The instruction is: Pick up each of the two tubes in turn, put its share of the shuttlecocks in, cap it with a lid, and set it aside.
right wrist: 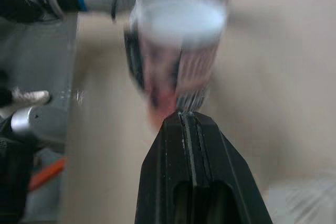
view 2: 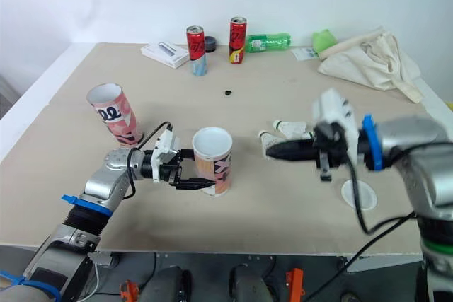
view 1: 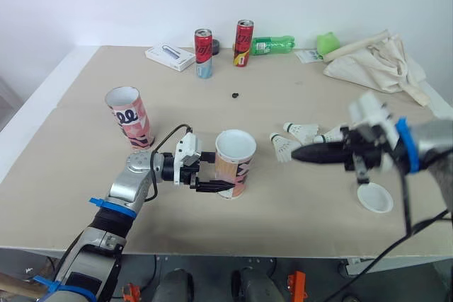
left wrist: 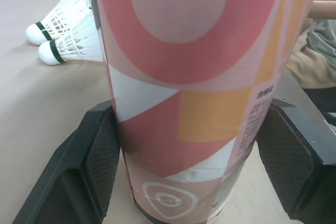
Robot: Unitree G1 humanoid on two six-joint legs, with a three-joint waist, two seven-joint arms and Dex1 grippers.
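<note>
Standing upright near the middle of a tan table (view 1: 318, 90) is a tube (view 1: 235, 164) capped with a white lid, patterned in pink, orange and white. The left gripper (view 1: 212, 175) reaches in from the robot's left and is clenched around the tube's lower part. In the left wrist view its two black fingers (left wrist: 97, 161) press against opposite sides of the tube just above the base. A second tube (view 1: 129, 117), pink and open at the top, stands upright well off to the robot's left and further back, with nothing touching it. The right gripper (view 1: 297, 153) stretches in from the robot's right and points toward the first tube. Its fingers are pressed flat together, and their tip is in the air, well above a shuttlecock (view 1: 283, 148) lying just right of that tube. Two more shuttlecocks (view 1: 301, 131) lie close behind it, white with dark-banded cork heads. A round white lid (view 1: 374, 198) lies flat near the table's front edge, under the right forearm. Along the far edge stand two cans (view 1: 203, 53), with a green bottle (view 1: 272, 45) on its side and a flat white box (view 1: 170, 56) nearby. A crumpled cloth bag (view 1: 375, 61) is heaped at the far right corner.
</note>
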